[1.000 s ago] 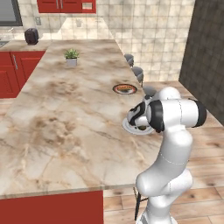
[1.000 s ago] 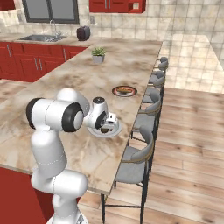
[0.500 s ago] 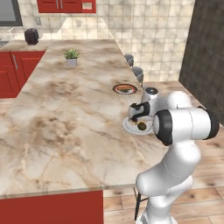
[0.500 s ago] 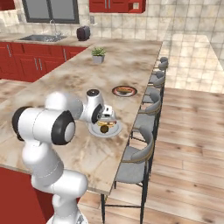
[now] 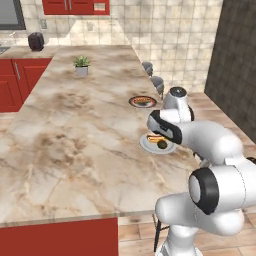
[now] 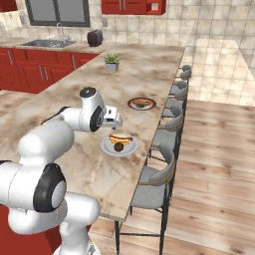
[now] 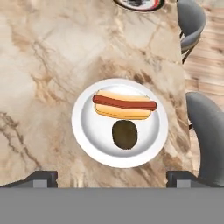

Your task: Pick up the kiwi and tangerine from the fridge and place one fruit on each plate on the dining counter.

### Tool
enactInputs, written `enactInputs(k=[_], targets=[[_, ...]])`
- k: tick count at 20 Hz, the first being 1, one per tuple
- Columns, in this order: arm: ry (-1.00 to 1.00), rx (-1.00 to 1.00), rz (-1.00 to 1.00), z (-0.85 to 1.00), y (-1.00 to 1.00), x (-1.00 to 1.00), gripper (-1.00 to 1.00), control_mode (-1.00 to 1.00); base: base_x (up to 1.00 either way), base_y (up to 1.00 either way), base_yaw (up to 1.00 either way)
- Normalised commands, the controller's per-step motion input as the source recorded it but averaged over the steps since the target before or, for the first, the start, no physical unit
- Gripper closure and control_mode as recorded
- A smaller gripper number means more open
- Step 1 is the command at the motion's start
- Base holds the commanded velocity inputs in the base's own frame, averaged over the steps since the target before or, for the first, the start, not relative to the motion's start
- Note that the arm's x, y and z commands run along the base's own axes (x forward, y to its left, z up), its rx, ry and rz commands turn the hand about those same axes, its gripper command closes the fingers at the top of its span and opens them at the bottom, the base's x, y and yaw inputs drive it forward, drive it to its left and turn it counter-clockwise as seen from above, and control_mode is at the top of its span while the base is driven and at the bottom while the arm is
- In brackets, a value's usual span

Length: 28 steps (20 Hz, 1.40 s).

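The kiwi (image 7: 124, 134) lies on the pale plate (image 7: 87, 131), beside a hot dog in a bun (image 7: 124, 105). My gripper (image 7: 113, 177) hangs open straight above the plate, its fingertips (image 7: 41, 177) spread wide, with nothing between them. In the base views the gripper (image 5: 161, 131) (image 6: 117, 121) hovers just over the kiwi (image 5: 162, 145) (image 6: 118, 147) and pale plate (image 5: 147, 145) (image 6: 107, 148), near the dining counter's (image 5: 75, 140) (image 6: 144, 74) stool-side edge. The dark plate (image 5: 132, 101) (image 6: 130, 103) (image 7: 153, 6) sits farther along and holds a hot dog too. The tangerine and the fridge are out of view.
Grey stools (image 6: 169, 149) (image 5: 155, 82) (image 7: 210, 131) line the counter's edge close to both plates. A small potted plant (image 5: 81, 65) (image 6: 112, 62) stands farther up the counter. Red cabinets, a sink (image 6: 47, 43) and a dark toaster (image 6: 94, 36) line the back wall.
My hand has lifted off the pale plate and its jaws have spread wider. The kiwi stays on the plate. The arm's elbow has swung outward.
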Motion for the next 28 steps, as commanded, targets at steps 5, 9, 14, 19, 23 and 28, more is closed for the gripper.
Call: enactInputs(k=[5,9,14,19,23,28], targets=[[-0.11,0.00,0.00,1.00,0.12,-0.84,-1.00,-1.00,0.00,0.00,0.00],[-0.10,0.03,0.00,0.88,0.12,-1.00,-1.00,-1.00,0.00,0.00,0.00],[-0.05,0.03,0.00,0.30,0.12,-0.60,-1.00,1.00,-0.40,0.13,0.00],[0.00,0.00,0.00,0.00,0.00,0.00,-1.00,1.00,-0.91,0.73,0.27],[0.00,0.00,0.00,0.00,0.00,0.00,-1.00,1.00,-0.28,0.95,0.76],[0.00,0.00,0.00,0.00,0.00,0.00,-1.00,1.00,-0.05,0.70,0.88]])
